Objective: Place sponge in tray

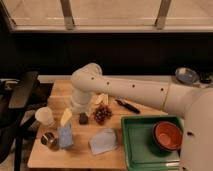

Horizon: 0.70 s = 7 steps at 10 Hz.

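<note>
**Single-arm robot at a wooden table (56,92).** The gripper (67,118) hangs high over the table's left middle, behind and to the right of the sponge (65,136). Whether it is spread or pressed together cannot be told, and nothing shows it holding anything. The sponge stands on the table, well apart from the tray (141,146) at the right front corner, so the grasp is judged not yet made.

**Risks.**
- **(a)** The sponge is hemmed in. A can (48,139) sits just beside it on the left, and a white cup (44,116) stands near, behind the can. A descent slightly off to the left could tip either.
- **(b)** The sponge is soft and appears to stand on edge, so a glancing contact may topple it rather than seize it.
- **(c)** A blue-grey cloth (103,141) lies between sponge and tray, and a low carry could drag it (its similar colour also invites a wrong pick).

**Surroundings.** A brown cluster (102,113), a small dark object (83,118) and a black tool (128,106) lie mid-table, close to or under the likely carry path. A red bowl (168,135) fills the tray's right half; the left half is bare — probably the safer place to drop the sponge.
</note>
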Available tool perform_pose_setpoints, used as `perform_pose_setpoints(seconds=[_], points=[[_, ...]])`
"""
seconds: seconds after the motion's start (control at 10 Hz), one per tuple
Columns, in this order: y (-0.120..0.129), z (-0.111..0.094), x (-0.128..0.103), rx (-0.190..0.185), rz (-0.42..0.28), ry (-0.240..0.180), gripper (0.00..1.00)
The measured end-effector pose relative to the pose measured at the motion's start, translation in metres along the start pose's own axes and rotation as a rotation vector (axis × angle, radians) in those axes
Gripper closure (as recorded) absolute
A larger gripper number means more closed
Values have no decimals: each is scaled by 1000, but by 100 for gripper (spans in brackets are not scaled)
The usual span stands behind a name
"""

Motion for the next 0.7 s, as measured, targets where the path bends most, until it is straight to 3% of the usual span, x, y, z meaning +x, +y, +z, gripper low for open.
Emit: perform_pose_setpoints(seconds=[0.3,0.7], points=[[29,35,6,5,-49,63,22],[29,35,6,6,-48,63,22]])
